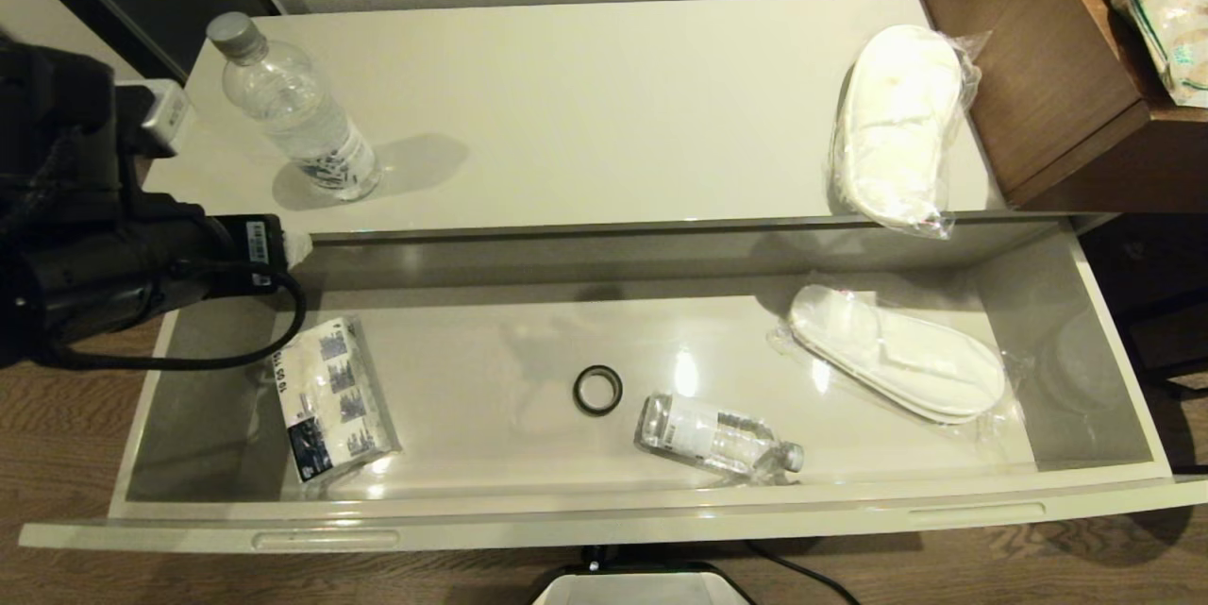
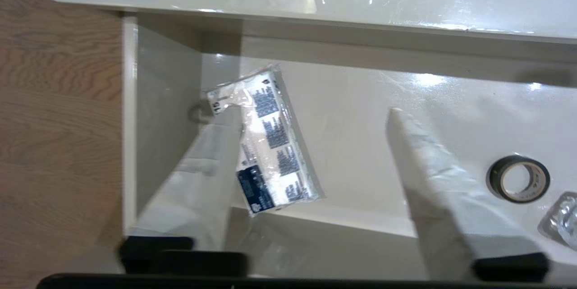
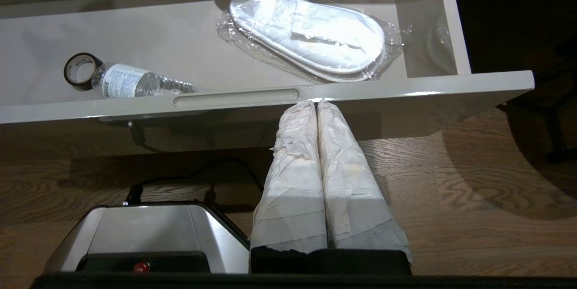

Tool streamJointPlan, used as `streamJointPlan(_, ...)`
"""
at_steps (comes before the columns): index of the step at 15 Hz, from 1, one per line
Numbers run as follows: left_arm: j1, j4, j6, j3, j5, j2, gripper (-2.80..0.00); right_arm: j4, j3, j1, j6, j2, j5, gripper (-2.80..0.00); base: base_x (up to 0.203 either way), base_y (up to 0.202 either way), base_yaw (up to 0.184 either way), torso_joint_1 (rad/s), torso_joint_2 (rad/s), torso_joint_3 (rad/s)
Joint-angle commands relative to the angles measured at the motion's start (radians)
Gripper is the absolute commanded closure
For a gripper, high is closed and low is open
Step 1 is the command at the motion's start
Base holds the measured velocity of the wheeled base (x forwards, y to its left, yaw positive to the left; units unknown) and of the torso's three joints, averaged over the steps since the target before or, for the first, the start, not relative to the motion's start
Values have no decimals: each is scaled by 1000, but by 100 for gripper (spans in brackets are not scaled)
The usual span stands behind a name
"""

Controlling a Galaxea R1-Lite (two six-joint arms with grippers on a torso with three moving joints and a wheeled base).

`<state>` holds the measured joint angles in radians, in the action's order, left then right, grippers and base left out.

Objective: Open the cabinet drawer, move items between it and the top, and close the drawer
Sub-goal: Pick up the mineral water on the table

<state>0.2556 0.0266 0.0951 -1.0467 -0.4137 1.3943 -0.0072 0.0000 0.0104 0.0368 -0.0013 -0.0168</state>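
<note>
The cabinet drawer [image 1: 604,525] stands pulled out wide. One water bottle [image 1: 297,114] stands upright at the left end of the top [image 1: 585,105], and a wrapped slipper pair [image 1: 897,128] lies at its right end. A second bottle [image 1: 717,437] lies on its side in the drawer, with another slipper pair [image 1: 897,355] to its right. My left arm [image 1: 142,256] hangs over the drawer's left end. The left gripper [image 2: 311,115] is open and empty above the drawer floor. My right gripper [image 3: 317,103] is shut, low in front of the drawer panel.
A white-and-blue tissue pack [image 1: 330,397] lies at the drawer's left end, under the left gripper. A small black ring [image 1: 597,390] sits mid-drawer. A brown wooden unit [image 1: 1048,67] borders the top on the right. My base [image 1: 642,586] sits on the wooden floor below the drawer.
</note>
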Motion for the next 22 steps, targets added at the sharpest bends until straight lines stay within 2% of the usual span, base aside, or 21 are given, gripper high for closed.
streamJointPlan(1,1,-91,-1,42,-7,53,-280,0,3,0,0,-16,0,0,0,0,0,0,0,0)
streamJointPlan(3,2,-180,-14,59,-9,74,-280,0,3,0,0,-16,0,0,0,0,0,0,0,0)
streamJointPlan(5,13,-314,-18,21,-33,123,-280,0,3,0,0,-16,0,0,0,0,0,0,0,0)
streamJointPlan(9,32,-366,-17,-30,-52,175,-280,0,3,0,0,-16,0,0,0,0,0,0,0,0)
streamJointPlan(13,28,-551,-85,-17,-62,244,-280,0,3,0,0,-16,0,0,0,0,0,0,0,0)
streamJointPlan(16,-11,-639,-139,-17,-75,298,-280,0,3,0,0,-16,0,0,0,0,0,0,0,0)
streamJointPlan(18,-17,-673,-144,-16,-78,311,-280,0,3,0,0,-16,0,0,0,0,0,0,0,0)
streamJointPlan(20,-29,-760,-151,-39,-109,353,-280,0,3,0,0,-16,0,0,0,0,0,0,0,0)
streamJointPlan(22,-29,-773,-140,-47,-115,368,-280,0,3,0,0,-16,0,0,0,0,0,0,0,0)
